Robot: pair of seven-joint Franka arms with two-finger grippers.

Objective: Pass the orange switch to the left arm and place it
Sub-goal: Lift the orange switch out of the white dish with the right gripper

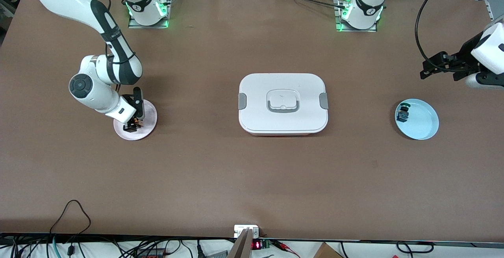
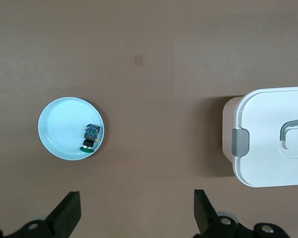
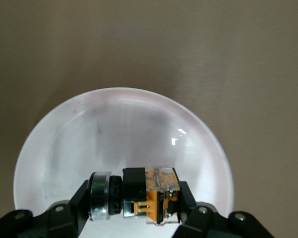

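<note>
Right gripper point(image 1: 134, 124): in your front view it is down on the pink plate point(image 1: 147, 129) at the right arm's end of the table, its fingers closed on the orange switch point(image 1: 136, 123), which shows only as a small dark and orange speck between them. Left gripper point(image 1: 427, 70): held in the air near the left arm's end, waiting, over bare table just short of the blue plate point(image 1: 423, 122); the green switch point(image 1: 403, 113) lies in that plate. Between the two plates you have the box point(image 1: 282, 103), lid on, well apart from both grippers.

Left wrist view: left gripper's fingers point(image 2: 67, 213) spread wide with nothing between them; blue plate point(image 2: 57, 131), green switch point(image 2: 89, 137) and one end of the box point(image 2: 268, 139) lie below.

Right wrist view: orange switch point(image 3: 139, 196) clamped between the fingers point(image 3: 79, 201), just above the pink plate point(image 3: 119, 134). Item: silver ring at one end, black collar, orange body with a clear top. Long axis runs across from finger to finger, level with the plate.
</note>
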